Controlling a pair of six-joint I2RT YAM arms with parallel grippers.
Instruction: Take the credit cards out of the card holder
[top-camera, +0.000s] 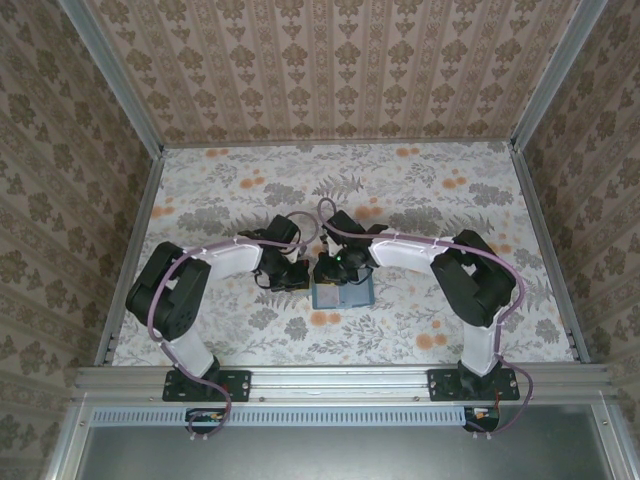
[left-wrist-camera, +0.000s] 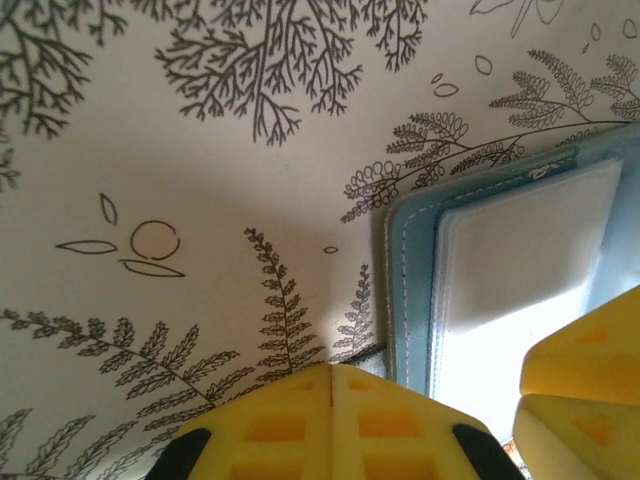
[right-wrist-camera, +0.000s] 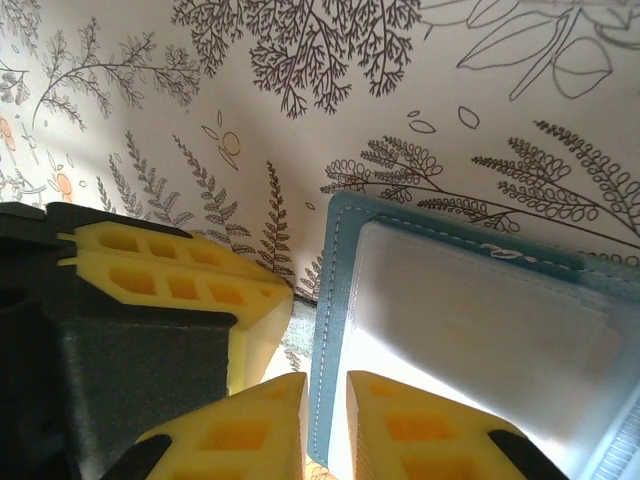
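Floral desk (top-camera: 400, 190); card holder (top-camera: 345, 295) lies open at centre, pale credit card (right-wrist-camera: 470, 320) in its sleeve; left tool (left-wrist-camera: 330, 400) at its 9 o'clock, shut, likely on its edge; right tool (right-wrist-camera: 326, 420) slightly parted over its edge, grip unclear.

Lit softly and evenly from above in the top view, faint shadows beside the card holder (top-camera: 345, 297). Washed out by white glare across its pocket in both wrist views. Blurred below it, sharper on the tabletop (left-wrist-camera: 250, 200) beyond.
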